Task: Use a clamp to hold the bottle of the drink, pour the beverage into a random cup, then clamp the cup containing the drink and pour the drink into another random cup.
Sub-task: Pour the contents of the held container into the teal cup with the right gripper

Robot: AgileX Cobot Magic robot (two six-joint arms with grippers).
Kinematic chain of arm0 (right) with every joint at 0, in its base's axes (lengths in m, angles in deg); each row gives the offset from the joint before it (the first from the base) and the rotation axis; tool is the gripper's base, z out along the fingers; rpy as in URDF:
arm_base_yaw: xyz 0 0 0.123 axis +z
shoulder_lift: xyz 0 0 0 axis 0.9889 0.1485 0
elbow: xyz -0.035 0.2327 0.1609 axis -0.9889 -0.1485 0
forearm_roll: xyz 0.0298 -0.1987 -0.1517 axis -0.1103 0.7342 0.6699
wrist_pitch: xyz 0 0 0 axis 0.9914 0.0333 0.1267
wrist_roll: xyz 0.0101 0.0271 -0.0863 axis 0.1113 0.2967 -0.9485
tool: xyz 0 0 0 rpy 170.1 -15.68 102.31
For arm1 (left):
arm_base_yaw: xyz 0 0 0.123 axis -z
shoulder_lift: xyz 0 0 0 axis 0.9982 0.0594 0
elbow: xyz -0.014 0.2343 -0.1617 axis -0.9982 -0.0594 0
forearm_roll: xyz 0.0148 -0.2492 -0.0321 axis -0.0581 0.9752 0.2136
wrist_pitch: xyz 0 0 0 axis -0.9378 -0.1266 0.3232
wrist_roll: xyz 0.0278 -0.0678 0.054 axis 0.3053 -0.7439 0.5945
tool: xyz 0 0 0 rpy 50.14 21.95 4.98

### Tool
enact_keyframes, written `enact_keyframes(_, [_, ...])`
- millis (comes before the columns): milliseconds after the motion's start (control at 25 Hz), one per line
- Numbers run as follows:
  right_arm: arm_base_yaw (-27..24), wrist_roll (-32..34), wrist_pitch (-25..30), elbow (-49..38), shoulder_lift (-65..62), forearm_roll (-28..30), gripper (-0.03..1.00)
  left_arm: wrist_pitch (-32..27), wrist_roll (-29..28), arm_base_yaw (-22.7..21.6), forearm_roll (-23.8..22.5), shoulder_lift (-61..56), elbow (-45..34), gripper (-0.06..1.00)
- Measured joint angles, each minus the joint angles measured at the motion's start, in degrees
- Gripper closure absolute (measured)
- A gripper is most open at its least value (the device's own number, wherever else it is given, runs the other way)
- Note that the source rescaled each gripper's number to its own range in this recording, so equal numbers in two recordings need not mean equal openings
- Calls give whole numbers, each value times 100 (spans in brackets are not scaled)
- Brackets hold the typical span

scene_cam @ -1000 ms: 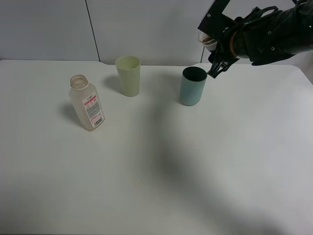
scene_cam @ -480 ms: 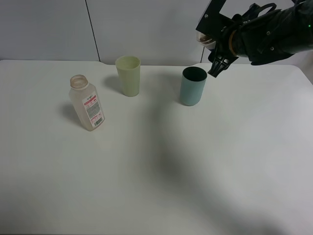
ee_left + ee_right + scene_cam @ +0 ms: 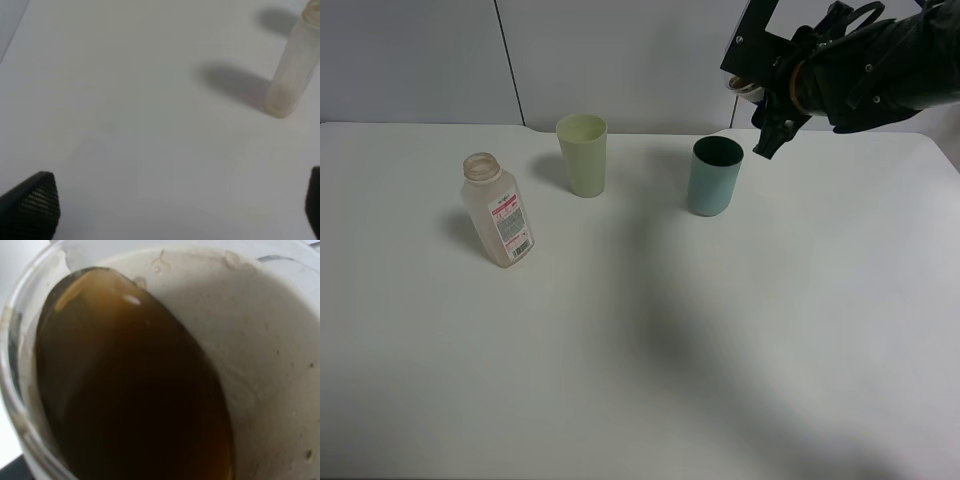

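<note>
An open, empty clear bottle [image 3: 498,212] with a red and white label stands at the table's left; it also shows in the left wrist view [image 3: 295,65]. A pale green cup [image 3: 582,153] and a teal cup [image 3: 714,176] stand at the back. My right gripper [image 3: 765,100] is shut on a whitish cup [image 3: 745,84], held tilted above and just right of the teal cup. The right wrist view shows brown drink [image 3: 135,390] inside that cup. My left gripper [image 3: 170,210] is open and empty over bare table, apart from the bottle, and out of the high view.
The white table [image 3: 720,350] spreads wide in front of the cups. A grey wall panel [image 3: 420,60] stands behind its far edge. My right arm [image 3: 880,70] reaches in from the upper right.
My right gripper with the held cup has stayed nearly still above the teal cup. The bottle and both standing cups have not moved.
</note>
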Motion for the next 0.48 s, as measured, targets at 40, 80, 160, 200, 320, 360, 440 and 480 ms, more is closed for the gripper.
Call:
enact_keyframes(40, [0,0,0,0,0,0,96,0,0,0,0,0,0,-6])
enact_keyframes(80, [0,-61,22,0,0,0,96,0,0,0,0,0,0,-6])
enact_keyframes(160, [0,-189,71,0,0,0,96,0,0,0,0,0,0,-6])
enact_keyframes(200, [0,-228,92,0,0,0,96,0,0,0,0,0,0,-6])
enact_keyframes(320, [0,-290,98,0,0,0,96,0,0,0,0,0,0,-6])
enact_keyframes(360, [0,-337,98,0,0,0,96,0,0,0,0,0,0,-6])
enact_keyframes(440, [0,-482,103,0,0,0,96,0,0,0,0,0,0,-6])
enact_keyframes(480, [0,-547,103,0,0,0,96,0,0,0,0,0,0,-6])
